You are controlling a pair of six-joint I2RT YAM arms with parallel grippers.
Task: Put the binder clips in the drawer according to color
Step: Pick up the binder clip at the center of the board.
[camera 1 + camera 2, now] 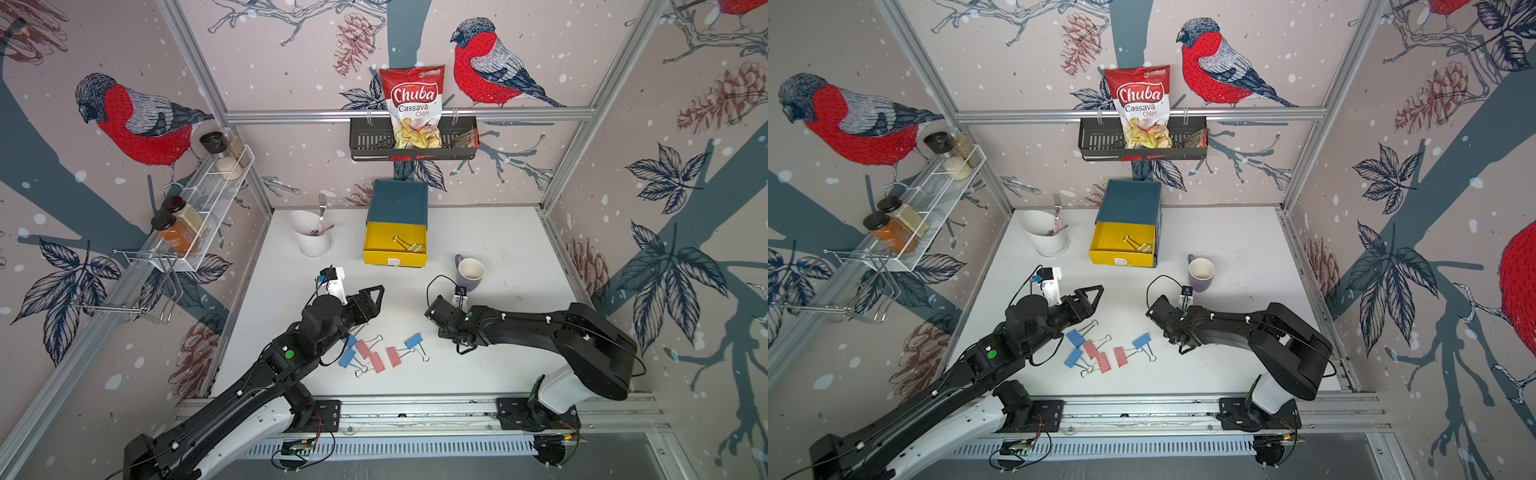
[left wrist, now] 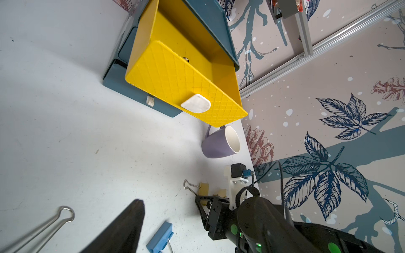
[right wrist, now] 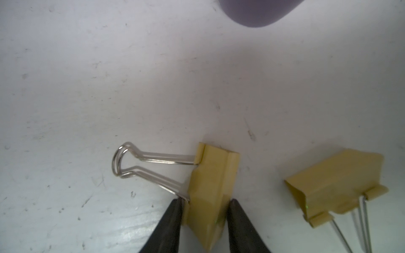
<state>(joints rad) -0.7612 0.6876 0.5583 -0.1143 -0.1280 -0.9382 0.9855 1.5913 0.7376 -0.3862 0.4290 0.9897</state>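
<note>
The teal drawer chest (image 1: 398, 198) stands at the back of the table, its yellow top drawer (image 1: 394, 261) pulled out with one yellow binder clip (image 1: 409, 245) inside. In the right wrist view my right gripper (image 3: 206, 202) is shut on a yellow binder clip (image 3: 211, 175) that lies on the table, one finger on each side of its body. A second yellow clip (image 3: 335, 186) lies beside it. Blue clips (image 1: 413, 340) (image 1: 347, 357) and pink clips (image 1: 377, 361) (image 1: 393, 356) lie at the front centre. My left gripper (image 1: 376, 297) is open and holds nothing, just behind that group.
A purple mug (image 1: 469, 272) stands just behind my right gripper. A white utensil pot (image 1: 311, 237) with a fork stands left of the drawer chest. A wire spice rack (image 1: 199, 208) hangs on the left wall and a dark basket (image 1: 374, 143) with a chips bag on the back wall.
</note>
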